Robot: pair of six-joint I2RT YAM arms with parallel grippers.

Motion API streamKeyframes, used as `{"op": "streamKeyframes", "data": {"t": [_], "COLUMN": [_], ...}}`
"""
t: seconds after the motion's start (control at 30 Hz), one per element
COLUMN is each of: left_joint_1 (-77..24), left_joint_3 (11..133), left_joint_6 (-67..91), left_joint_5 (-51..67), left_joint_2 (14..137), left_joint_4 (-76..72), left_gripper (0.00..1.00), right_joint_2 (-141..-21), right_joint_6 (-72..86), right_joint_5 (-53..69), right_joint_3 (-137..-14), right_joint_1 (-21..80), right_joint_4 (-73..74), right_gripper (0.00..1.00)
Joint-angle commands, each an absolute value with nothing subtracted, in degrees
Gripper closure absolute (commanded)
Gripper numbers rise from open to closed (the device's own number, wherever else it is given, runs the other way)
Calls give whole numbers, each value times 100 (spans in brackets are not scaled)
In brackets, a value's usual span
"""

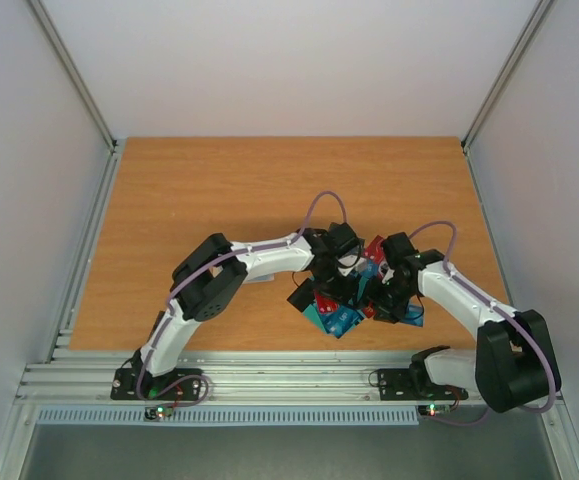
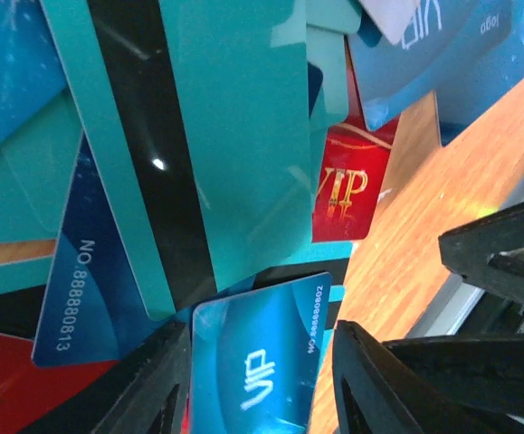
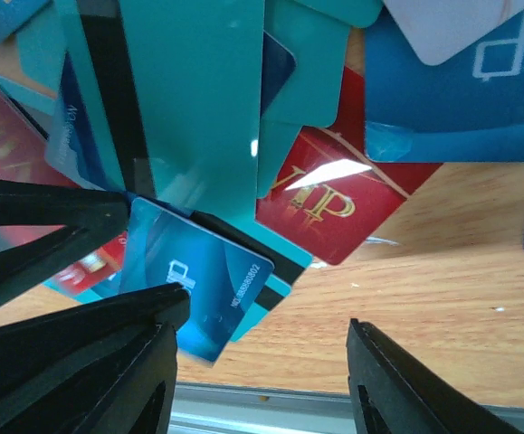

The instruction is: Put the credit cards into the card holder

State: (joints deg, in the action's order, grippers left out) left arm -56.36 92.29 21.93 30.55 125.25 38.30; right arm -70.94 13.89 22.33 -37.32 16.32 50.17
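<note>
The credit cards lie in a loose overlapping heap of teal, blue, red and black near the table's front edge. Both grippers hang over the heap, fingertips close together. My left gripper is open and straddles a blue VIP card. That card's edge is at one finger and bare wood shows before the other finger. My right gripper is open just beside it, with the same blue card at its left finger and wood between the jaws. I cannot make out the card holder.
A red VIP card lies at the heap's edge, next to bare wooden table. The aluminium rail along the table's front runs just below the right jaws. The right gripper's black fingers crowd the left wrist view.
</note>
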Motion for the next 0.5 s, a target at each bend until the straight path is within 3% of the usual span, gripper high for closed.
{"op": "streamKeyframes", "data": {"t": [0.0,0.47], "left_joint_1": [-5783,-6160], "left_joint_3": [9470,8736], "left_joint_6": [2250,2566], "left_joint_5": [2877,2825], "left_joint_2": [12887,12461], "left_joint_4": [4032,3840], "left_gripper": [54,54], "right_joint_2": [-7333,-7149], "right_joint_6": [1419,1594], "right_joint_5": [2149,2572], "right_joint_3": [-3827,-3693], "right_joint_1": [1582,1582], "right_joint_4": [4647,5021], "right_gripper": [49,51]}}
